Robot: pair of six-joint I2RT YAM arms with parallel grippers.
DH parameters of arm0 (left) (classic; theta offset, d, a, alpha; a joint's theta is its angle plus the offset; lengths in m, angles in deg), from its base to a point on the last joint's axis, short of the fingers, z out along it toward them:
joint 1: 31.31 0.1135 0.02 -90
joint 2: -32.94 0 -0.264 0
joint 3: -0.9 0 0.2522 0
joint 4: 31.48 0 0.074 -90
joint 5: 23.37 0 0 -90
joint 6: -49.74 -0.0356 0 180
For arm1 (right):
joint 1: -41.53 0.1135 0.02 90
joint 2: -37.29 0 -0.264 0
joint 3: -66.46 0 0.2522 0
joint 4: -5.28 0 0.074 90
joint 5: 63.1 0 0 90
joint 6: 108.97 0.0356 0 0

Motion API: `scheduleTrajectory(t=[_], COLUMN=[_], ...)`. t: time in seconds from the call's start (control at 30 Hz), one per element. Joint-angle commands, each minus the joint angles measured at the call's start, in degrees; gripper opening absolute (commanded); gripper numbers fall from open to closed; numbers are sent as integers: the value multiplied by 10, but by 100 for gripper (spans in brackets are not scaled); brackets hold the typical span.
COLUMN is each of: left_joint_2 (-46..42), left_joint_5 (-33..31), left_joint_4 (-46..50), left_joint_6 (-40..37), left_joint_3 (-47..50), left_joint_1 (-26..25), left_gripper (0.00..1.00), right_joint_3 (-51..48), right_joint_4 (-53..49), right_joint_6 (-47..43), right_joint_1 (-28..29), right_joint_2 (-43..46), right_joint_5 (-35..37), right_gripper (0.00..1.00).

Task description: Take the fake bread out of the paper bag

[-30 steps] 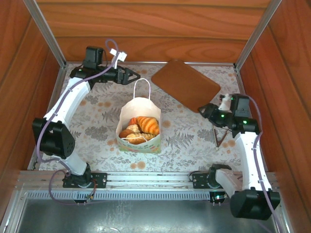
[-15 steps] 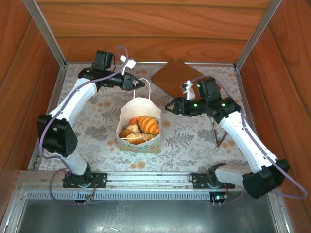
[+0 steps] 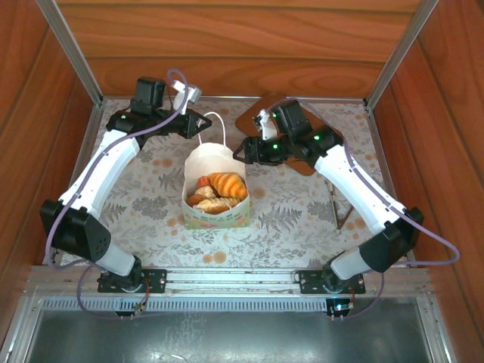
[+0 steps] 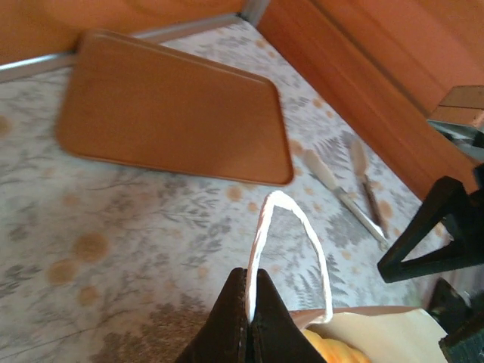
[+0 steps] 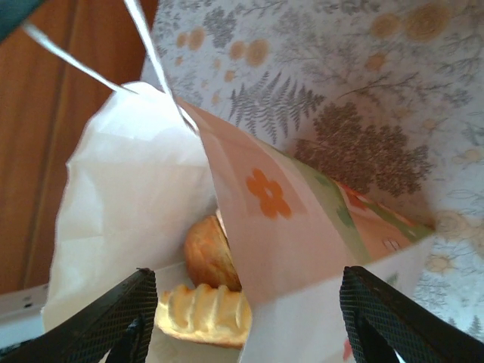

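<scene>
The paper bag (image 3: 215, 189) stands upright at the middle of the table with its mouth open, and the fake bread (image 3: 223, 185) lies piled inside it: a golden croissant on top, paler pieces beneath. From the right wrist, a ridged yellow roll (image 5: 204, 310) and a rounder brown bun (image 5: 208, 253) sit low against the white inner wall.

The left gripper (image 3: 203, 123) hangs at the bag's 12 o'clock, its jaws pressed together on the white string handle (image 4: 291, 227), which rises in a taut loop from the rim. The right gripper (image 3: 243, 150) sits at the bag's 1 o'clock with its jaws spread. Seen from its own wrist, its dark fingers (image 5: 113, 318) stand on either side of the bag's printed wall, and I cannot tell whether they touch the paper.

A flat brown tray (image 4: 170, 106) with rounded corners lies at 1 o'clock on the table, near the back wall and partly under the right arm. Two slim utensils (image 3: 338, 212) lie at the bag's 4 o'clock, close to the right wall. Bare cloth lies open at the bag's 9, 6 and 3 o'clock.

The tablecloth (image 3: 151, 189) is pale with a grey fern and orange flower print. The bag is thin, creased paper, white inside, with orange flowers and green print outside. Wooden walls enclose three sides
</scene>
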Motion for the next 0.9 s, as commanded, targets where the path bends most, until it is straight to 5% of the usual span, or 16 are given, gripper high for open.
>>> scheduleTrajectory(t=[0.0, 0.4, 0.53, 0.7, 0.87], left_joint_2=[-35, -194, -226, -231, -192], left_joint_5=[-105, -250, -198, -125, -15], left_joint_4=[-5, -44, -44, -40, 18], left_joint_6=[46, 138, 115, 73, 49], left_joint_3=[18, 156, 176, 188, 141], left_joint_1=[20, 76, 77, 82, 144], left_gripper=[0, 0, 3, 34, 49], right_joint_3=[34, 34, 30, 12, -12], right_joint_4=[-38, -1, -5, -8, -4], right_joint_6=[2, 52, 54, 58, 62], right_joint_1=[6, 6, 6, 6, 6], right_joint_2=[-7, 15, 12, 25, 50], right_joint_5=[51, 63, 45, 48, 59], right_gripper=[70, 73, 73, 74, 74])
